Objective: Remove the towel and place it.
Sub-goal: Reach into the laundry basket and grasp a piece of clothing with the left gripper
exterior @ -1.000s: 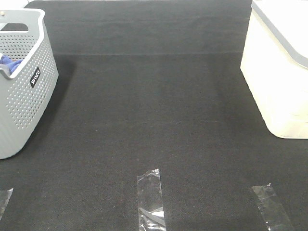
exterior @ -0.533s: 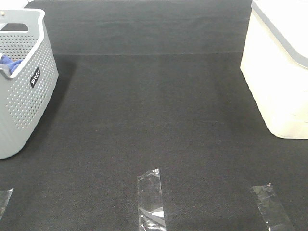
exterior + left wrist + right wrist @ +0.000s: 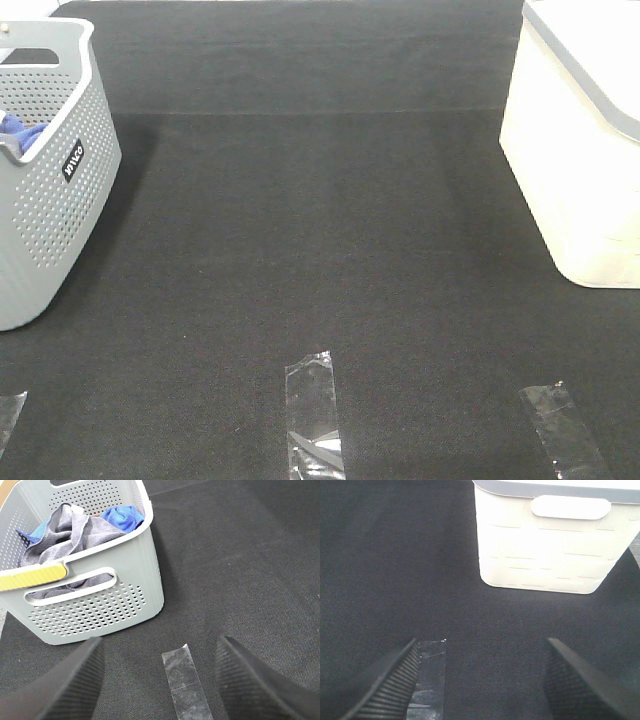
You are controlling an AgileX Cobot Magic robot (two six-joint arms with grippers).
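The left gripper [image 3: 160, 650] is hanging spread wide apart and empty above the black felt counter [image 3: 240, 555]. Beyond it, the large grey-lavender microfibre towel [image 3: 67, 532] is lying crumpled inside the grey perforated plastic basket [image 3: 100, 612] at the left, touching a small bright blue cloth [image 3: 122, 517]. The right gripper [image 3: 481, 645] is gaping empty too, facing the cream plastic bin [image 3: 545, 550] at the right.
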